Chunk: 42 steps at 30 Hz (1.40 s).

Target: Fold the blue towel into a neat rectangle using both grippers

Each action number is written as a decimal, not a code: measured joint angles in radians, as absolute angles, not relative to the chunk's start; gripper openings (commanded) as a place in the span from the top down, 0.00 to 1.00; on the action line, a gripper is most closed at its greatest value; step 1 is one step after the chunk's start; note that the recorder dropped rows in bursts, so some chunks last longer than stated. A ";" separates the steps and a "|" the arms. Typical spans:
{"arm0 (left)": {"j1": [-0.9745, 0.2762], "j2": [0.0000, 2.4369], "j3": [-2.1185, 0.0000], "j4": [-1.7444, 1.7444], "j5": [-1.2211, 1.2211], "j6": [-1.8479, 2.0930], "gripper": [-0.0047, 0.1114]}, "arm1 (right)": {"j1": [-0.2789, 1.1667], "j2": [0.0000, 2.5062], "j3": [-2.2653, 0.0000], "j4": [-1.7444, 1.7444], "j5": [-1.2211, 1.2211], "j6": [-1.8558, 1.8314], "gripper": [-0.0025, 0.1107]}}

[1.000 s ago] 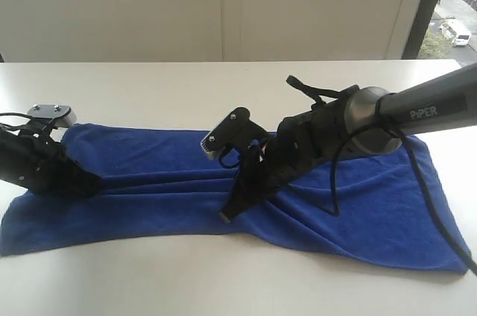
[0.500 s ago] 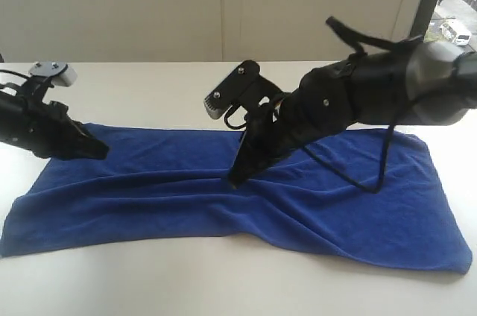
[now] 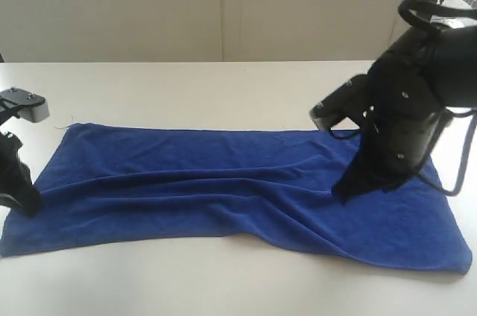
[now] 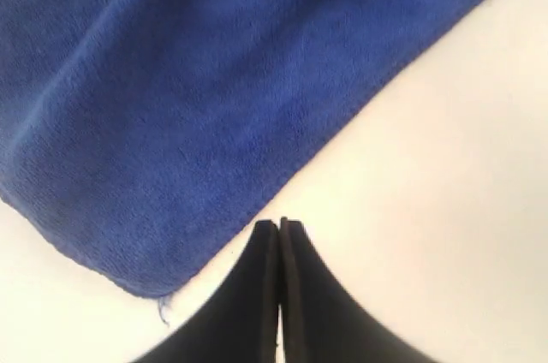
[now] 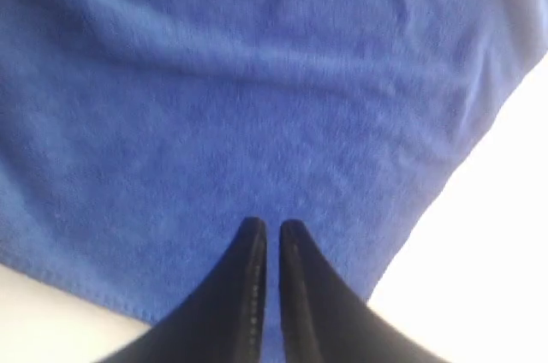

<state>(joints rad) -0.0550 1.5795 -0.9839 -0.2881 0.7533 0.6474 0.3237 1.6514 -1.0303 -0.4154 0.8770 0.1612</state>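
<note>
Both moved outward: left gripper [image 4: 279,224] clenched, empty, over desk [image 3: 223,85] just beside blue towel [image 3: 223,182] left end; right gripper [image 5: 272,224] near-clenched, empty, above right end. Towel flat, wrinkled; end grasps likely next.

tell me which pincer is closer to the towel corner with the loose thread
Left. The left pincer sits just off the edge of the blue towel, right beside that corner; the right pincer is over the towel's opposite end.
</note>
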 measured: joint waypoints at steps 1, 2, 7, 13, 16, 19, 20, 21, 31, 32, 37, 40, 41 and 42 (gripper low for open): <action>-0.055 1.584 -0.970 -0.284 0.749 0.645 0.96 | 0.315 1.651 -1.001 -0.420 0.877 0.169 0.92; -0.055 1.588 -0.954 -0.277 0.738 0.645 0.96 | 0.309 1.651 -0.971 -0.420 0.879 0.174 0.92; -0.055 1.600 -0.876 -0.267 0.635 0.641 0.96 | 0.272 1.651 -0.865 -0.465 0.817 0.263 0.92; -0.055 1.600 -0.809 -0.261 0.500 0.641 0.96 | 0.236 1.651 -0.833 -0.556 0.795 0.390 0.92; -0.055 1.606 -0.799 -0.248 0.471 0.640 0.96 | 0.211 1.651 -0.826 -0.574 0.800 0.410 0.92; -0.055 1.623 -0.799 -0.244 0.451 0.640 0.96 | 0.197 1.651 -0.812 -0.582 0.796 0.420 0.92; -0.055 1.629 -0.799 -0.244 0.446 0.640 0.96 | 0.197 1.651 -0.806 -0.584 0.789 0.422 0.92; -0.055 1.637 -0.797 -0.243 0.438 0.640 0.96 | 0.195 1.651 -0.799 -0.586 0.783 0.427 0.92; -0.055 1.663 -0.787 -0.243 0.408 0.640 0.96 | 0.160 1.704 -0.763 -0.656 0.752 0.502 0.92; -0.055 1.667 -0.787 -0.243 0.408 0.640 0.96 | 0.158 1.712 -0.761 -0.656 0.752 0.509 0.92; -0.055 1.684 -0.790 -0.235 0.418 0.639 0.96 | 0.156 1.750 -0.761 -0.656 0.754 0.514 0.92; -0.055 1.692 -0.794 -0.235 0.435 0.639 0.96 | 0.156 1.758 -0.761 -0.656 0.754 0.516 0.92; -0.055 1.695 -0.798 -0.230 0.439 0.638 0.96 | 0.156 1.760 -0.761 -0.659 0.756 0.516 0.92; -0.055 1.696 -0.799 -0.222 0.445 0.638 0.96 | 0.156 1.765 -0.761 -0.665 0.765 0.516 0.92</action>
<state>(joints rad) -0.0550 1.6961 -0.7989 -0.2224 0.4445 0.6379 0.1559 1.7652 -0.7613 -0.6652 0.7650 0.5157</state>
